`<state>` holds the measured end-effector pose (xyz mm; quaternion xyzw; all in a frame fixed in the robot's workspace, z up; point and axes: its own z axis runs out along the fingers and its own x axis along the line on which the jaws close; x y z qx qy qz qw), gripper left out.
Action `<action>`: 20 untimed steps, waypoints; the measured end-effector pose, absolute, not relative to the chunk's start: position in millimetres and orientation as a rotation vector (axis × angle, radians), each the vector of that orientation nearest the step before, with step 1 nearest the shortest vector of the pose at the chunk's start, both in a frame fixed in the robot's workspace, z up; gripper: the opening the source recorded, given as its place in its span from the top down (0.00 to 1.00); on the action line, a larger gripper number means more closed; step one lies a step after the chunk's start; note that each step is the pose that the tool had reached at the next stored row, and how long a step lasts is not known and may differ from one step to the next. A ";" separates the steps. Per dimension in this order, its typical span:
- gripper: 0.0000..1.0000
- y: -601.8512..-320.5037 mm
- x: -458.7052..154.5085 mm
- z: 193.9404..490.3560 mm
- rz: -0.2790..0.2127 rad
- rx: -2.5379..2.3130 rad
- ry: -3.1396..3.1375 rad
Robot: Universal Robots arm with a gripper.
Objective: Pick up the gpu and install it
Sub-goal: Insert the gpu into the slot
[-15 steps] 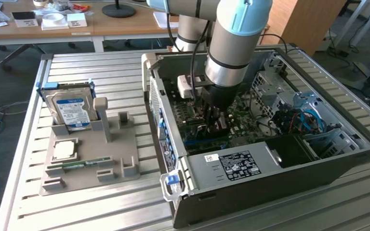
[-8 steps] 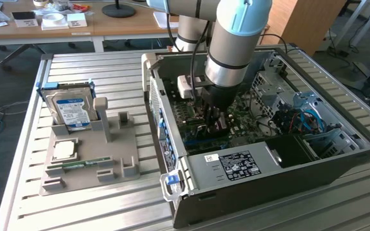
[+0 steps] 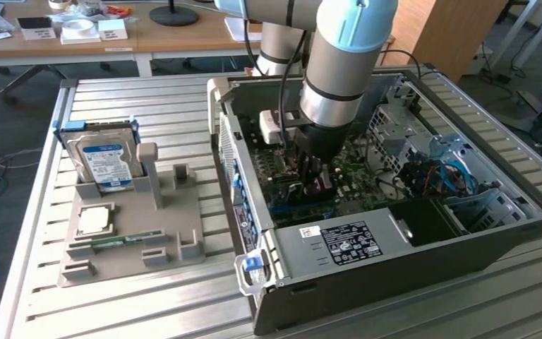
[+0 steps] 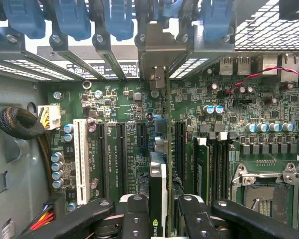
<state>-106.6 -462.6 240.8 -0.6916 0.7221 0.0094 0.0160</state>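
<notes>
Jaws, partway closed, clamp the gpu (image 4: pixel 158 191) edge-on between open motherboard slots (image 4: pixel 120 149).

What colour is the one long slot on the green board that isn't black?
White. The slot shows best in the wrist view.

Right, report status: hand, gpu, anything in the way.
Status: hand shut on gpu, inside the case. Card edge-on over the motherboard slots; seated or not, cannot tell. Cable bundle off to the side, clear.
</notes>
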 end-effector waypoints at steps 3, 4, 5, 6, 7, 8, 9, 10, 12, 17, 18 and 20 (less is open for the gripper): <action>0.73 -462.6 -106.7 239.6 0.029 -2.151 2.246; 0.73 -462.6 -106.6 239.5 0.029 -2.151 2.246; 0.73 -462.6 -106.7 239.2 0.029 -2.150 2.245; 0.73 -462.6 -106.7 239.2 0.029 -2.150 2.246; 0.73 -462.6 -106.7 239.2 0.029 -2.150 2.246; 0.73 -462.6 -106.7 239.3 0.029 -2.150 2.246; 0.73 -462.6 -106.7 239.3 0.029 -2.151 2.246; 0.73 -462.6 -106.7 239.3 0.029 -2.150 2.246; 0.73 -462.6 -106.7 239.3 0.029 -2.151 2.246; 0.73 -462.6 -107.3 238.6 0.029 -2.151 2.246; 0.73 -462.6 -107.3 238.5 0.029 -2.151 2.246; 0.73 -462.6 -107.4 237.9 0.029 -2.150 2.246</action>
